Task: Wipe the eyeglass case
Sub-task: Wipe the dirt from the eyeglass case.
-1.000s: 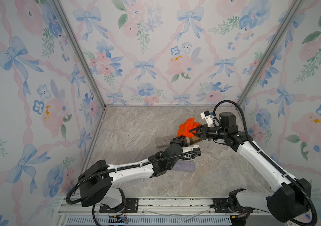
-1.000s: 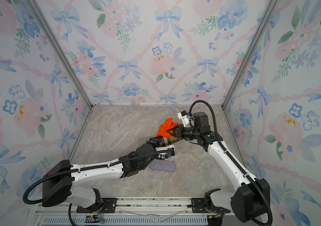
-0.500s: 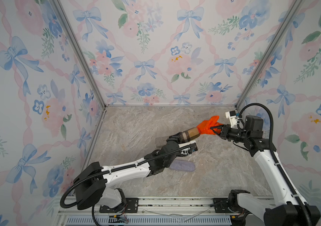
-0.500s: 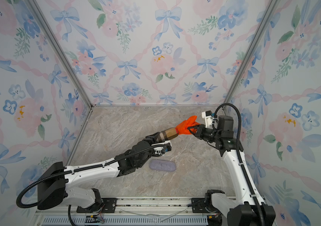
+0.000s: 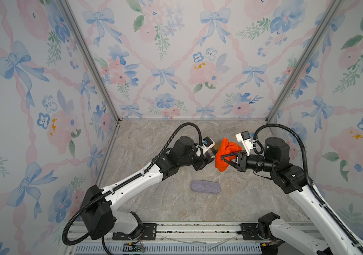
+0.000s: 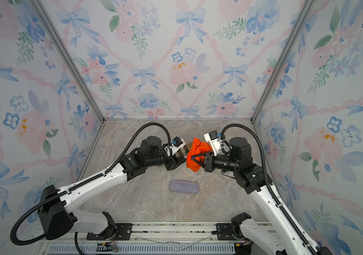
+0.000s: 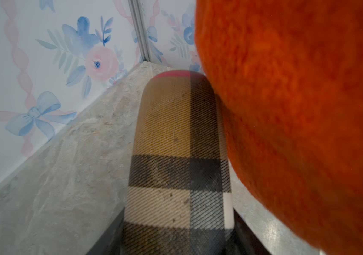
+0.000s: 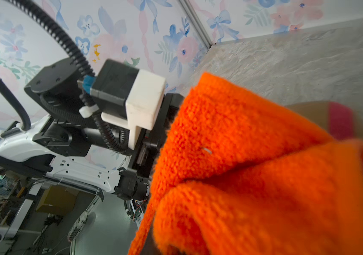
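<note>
One grey pad (image 5: 205,186) lies on the table (image 5: 154,141), nearer than both jaws. One plaid eyeglass case (image 5: 211,152) sits clamped in the left gripper (image 5: 206,161), touching the one orange cloth (image 5: 227,148) pinched tight by the right gripper (image 5: 222,158).

Top views look down over the whole table (image 5: 176,205); both wrist views crowd the orange cloth (image 7: 297,110).
</note>
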Robot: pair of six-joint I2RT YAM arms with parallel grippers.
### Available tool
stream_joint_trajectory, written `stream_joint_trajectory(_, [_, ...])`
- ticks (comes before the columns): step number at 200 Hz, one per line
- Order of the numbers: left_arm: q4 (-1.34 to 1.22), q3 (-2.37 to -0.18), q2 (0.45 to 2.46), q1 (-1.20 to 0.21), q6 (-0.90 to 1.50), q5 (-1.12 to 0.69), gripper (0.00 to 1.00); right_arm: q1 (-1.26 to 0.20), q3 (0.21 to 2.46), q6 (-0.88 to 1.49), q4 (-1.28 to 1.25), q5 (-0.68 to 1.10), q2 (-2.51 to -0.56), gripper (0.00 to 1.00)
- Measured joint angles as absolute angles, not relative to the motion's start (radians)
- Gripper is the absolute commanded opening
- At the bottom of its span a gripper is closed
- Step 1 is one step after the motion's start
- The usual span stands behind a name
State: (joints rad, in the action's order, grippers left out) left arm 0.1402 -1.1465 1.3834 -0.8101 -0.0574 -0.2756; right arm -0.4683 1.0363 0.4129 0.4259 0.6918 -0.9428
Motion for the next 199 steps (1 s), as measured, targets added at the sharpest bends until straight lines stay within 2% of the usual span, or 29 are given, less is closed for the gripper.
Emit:
stream_joint_trajectory(23, [0.146,-1.151,1.386,-0.790,0.020,-0.377,0.00,-0.475,1.046,0.334,0.443,0.632,-1.003,0.00])
stream_joint_trajectory(71, [0.121,-1.127,1.369,-0.712,0.162,-0.473,0.00,-0.351,1.043,0.272,0.445,0.586,-1.001,0.00])
stream_joint_trajectory(115, [0.123,-1.131,1.373,-0.706,0.197,-0.546,0.00,-0.527,1.040,0.299,0.373,0.541,-0.996,0.00])
stream_joint_trajectory(144, [0.127,-1.136,1.382,-0.706,0.207,-0.582,0.00,-0.558,1.041,0.300,0.344,0.538,-1.004,0.00])
stream_joint_trajectory(199, [0.137,-1.136,1.385,-0.673,0.240,-0.602,0.00,-0.410,1.005,0.276,0.323,0.604,-0.990,0.00])
